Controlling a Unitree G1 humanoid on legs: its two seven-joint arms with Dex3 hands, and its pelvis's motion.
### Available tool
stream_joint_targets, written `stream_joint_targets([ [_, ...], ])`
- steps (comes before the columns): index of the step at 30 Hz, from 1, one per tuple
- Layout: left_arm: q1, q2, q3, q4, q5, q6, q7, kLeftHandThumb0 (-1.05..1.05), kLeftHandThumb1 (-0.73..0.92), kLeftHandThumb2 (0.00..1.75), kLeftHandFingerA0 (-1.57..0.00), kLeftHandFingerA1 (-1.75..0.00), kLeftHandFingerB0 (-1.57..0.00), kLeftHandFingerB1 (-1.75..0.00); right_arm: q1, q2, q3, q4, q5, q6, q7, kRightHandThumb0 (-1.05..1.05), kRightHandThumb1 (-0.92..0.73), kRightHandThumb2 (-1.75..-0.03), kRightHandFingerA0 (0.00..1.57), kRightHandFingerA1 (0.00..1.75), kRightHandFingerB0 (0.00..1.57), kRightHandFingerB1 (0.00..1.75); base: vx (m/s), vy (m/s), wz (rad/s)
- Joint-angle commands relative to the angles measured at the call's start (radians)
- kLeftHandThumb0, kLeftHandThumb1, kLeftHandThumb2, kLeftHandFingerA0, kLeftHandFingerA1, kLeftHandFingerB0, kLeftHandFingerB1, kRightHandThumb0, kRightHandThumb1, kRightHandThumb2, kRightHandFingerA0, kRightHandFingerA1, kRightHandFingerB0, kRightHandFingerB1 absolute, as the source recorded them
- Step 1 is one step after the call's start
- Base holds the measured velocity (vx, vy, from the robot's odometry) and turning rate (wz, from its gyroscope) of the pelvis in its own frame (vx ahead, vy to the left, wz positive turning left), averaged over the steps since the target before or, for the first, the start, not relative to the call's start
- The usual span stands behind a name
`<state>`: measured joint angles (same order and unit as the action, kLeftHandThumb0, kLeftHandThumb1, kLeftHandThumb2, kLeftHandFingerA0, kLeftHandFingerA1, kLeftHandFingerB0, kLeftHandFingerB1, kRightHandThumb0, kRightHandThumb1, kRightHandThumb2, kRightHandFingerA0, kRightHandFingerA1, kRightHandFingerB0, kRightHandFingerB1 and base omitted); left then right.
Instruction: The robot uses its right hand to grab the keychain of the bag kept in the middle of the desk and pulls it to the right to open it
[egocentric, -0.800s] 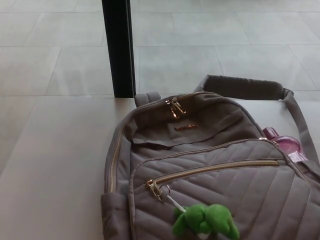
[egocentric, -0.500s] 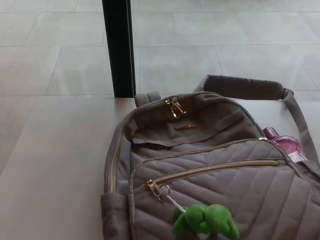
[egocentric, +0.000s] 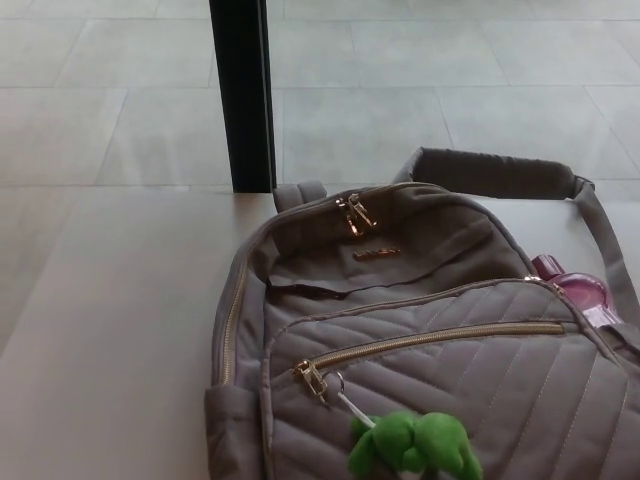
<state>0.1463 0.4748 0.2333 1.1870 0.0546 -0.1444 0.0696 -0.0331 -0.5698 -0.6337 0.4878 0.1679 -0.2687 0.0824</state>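
a grey quilted bag (egocentric: 440, 380) lies mid-desk (egocentric: 110, 340), front zip closed; neither of our hands is in view. we judge the soft green plush keychain (egocentric: 415, 445) light, best pinched near its ring.

A pale grey desk (egocentric: 110, 340) carries a quilted taupe bag (egocentric: 420, 340) lying flat, its padded strap (egocentric: 495, 172) trailing behind. A pink object (egocentric: 578, 290), possibly a bottle, sits beside the bag.
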Motion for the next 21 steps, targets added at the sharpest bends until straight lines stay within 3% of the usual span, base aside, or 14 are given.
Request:
stream_joint_targets([
  [1,-0.012,0.014,0.015,0.026,-0.012,-0.054,0.053,-0.54,0.36,0.73,-0.38,-0.56,-0.57,-0.54,-0.136,-0.002,0.194,-0.647,0.154,0.22,0.059,-0.68,-0.54,-0.57,0.8,0.6,0.34,0.36,0.0,0.0,0.0],
  [2,-0.013,0.01,0.026,0.028,-0.024,-0.058,0.045,-0.5,0.43,0.54,-0.43,-0.5,-0.62,-0.45,-0.181,-0.012,0.263,-0.725,0.176,0.284,0.081,-0.69,-0.5,-0.56,0.66,0.6,0.33,0.37,0.0,0.0,0.0],
  [3,-0.009,0.007,0.022,0.027,-0.021,-0.057,0.045,-0.54,0.35,0.72,-0.39,-0.56,-0.57,-0.55,-0.191,-0.017,0.295,-0.765,0.157,0.317,0.081,-0.72,-0.5,-0.56,0.68,0.61,0.36,0.37,0.0,0.0,0.0],
  [4,-0.009,0.006,0.023,0.026,-0.022,-0.054,0.046,-0.5,0.43,0.54,-0.49,-0.5,-0.65,-0.45,-0.203,-0.034,0.351,-0.831,0.152,0.369,0.107,-0.74,-0.51,-0.56,0.64,0.59,0.39,0.33,0.0,0.0,0.0],
  [6,-0.008,0.007,0.018,0.021,-0.017,-0.047,0.046,-0.49,0.43,0.54,-0.48,-0.49,-0.65,-0.44,-0.203,-0.043,0.381,-0.873,0.158,0.404,0.122,-0.75,-0.51,-0.57,0.66,0.6,0.4,0.33,0.0,0.0,0.0],
  [8,-0.001,0.014,0.02,0.016,-0.019,-0.047,0.04,-0.48,0.44,0.54,-0.45,-0.48,-0.63,-0.44,-0.195,-0.062,0.436,-0.912,0.051,0.381,0.157,-0.78,-0.56,-0.58,0.75,0.57,0.39,0.32,0.0,0.0,0.0],
  [9,0.0,0.019,0.005,0.018,-0.002,-0.048,0.047,-0.55,0.35,0.73,-0.37,-0.55,-0.56,-0.54,-0.191,-0.069,0.458,-0.93,0.029,0.379,0.173,-0.77,-0.57,-0.58,0.76,0.56,0.38,0.32,0.0,0.0,0.0],
  [13,0.002,0.02,0.016,0.009,-0.017,-0.052,0.025,-0.56,0.34,0.74,-0.36,-0.58,-0.57,-0.55,-0.179,-0.052,0.534,-0.964,0.007,0.382,0.201,-0.78,-0.56,-0.58,0.8,0.55,0.4,0.33,0.0,0.0,0.0],
  [14,0.003,0.019,0.017,0.008,-0.017,-0.053,0.026,-0.52,0.43,0.54,-0.44,-0.54,-0.64,-0.45,-0.178,-0.05,0.544,-0.968,-0.002,0.384,0.203,-0.79,-0.56,-0.58,0.81,0.56,0.41,0.33,0.0,0.0,0.0],
  [17,0.003,0.02,0.009,0.011,-0.006,-0.055,0.039,-0.53,0.43,0.54,-0.46,-0.53,-0.65,-0.44,-0.172,-0.053,0.577,-0.99,-0.011,0.412,0.209,-0.8,-0.56,-0.58,0.8,0.57,0.4,0.33,0.0,0.0,0.0],
  [18,0.002,0.02,0.012,0.014,-0.011,-0.057,0.036,-0.56,0.34,0.73,-0.4,-0.58,-0.59,-0.55,-0.164,-0.049,0.605,-0.991,-0.037,0.395,0.222,-0.79,-0.57,-0.58,0.79,0.56,0.39,0.33,0.0,0.0,0.0],
  [21,0.003,0.018,0.019,0.018,-0.018,-0.062,0.027,-0.54,0.35,0.72,-0.39,-0.57,-0.58,-0.55,-0.163,-0.04,0.681,-0.994,-0.108,0.383,0.237,-0.78,-0.57,-0.58,0.69,0.52,0.41,0.33,0.0,0.0,0.0],
])
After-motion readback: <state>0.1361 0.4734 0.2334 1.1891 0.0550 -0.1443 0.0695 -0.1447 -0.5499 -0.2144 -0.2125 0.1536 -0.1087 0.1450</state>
